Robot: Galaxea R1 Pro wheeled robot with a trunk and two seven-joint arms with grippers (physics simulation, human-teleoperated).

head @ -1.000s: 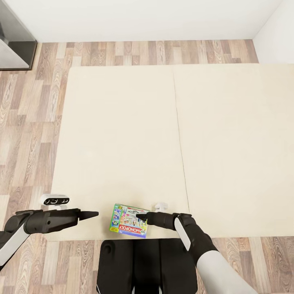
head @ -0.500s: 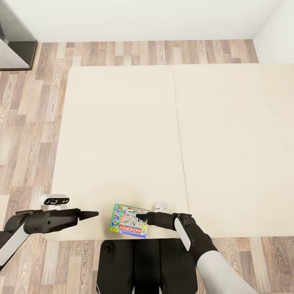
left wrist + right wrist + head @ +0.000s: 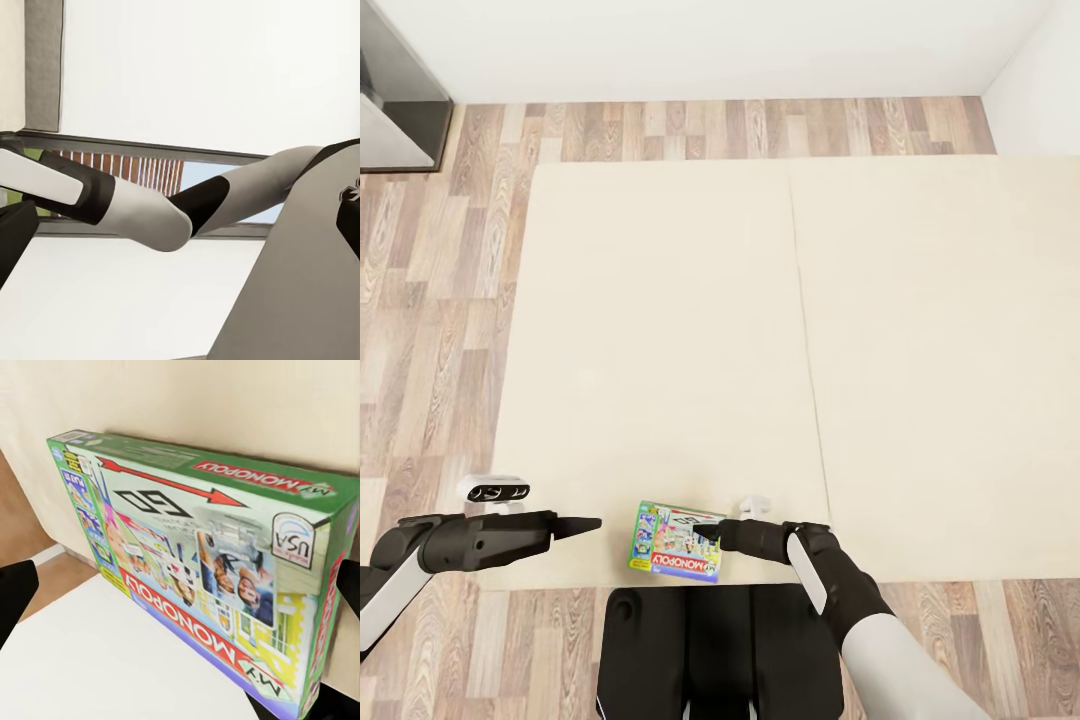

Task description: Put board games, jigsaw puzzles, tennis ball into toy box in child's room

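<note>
Slightly shifted view; arms and box unmoved. Cream two-part bed (image 3: 660,330) fills centre frame over wood-plank floor (image 3: 430,300). Flat printed Monopoly box (image 3: 672,541) lies at the bed's lower edge, lettering legible in the right wrist view. Right gripper (image 3: 710,529) fingertips straddle it, spread wide; left gripper (image 3: 592,523), lower left, closure cannot be told.
</note>
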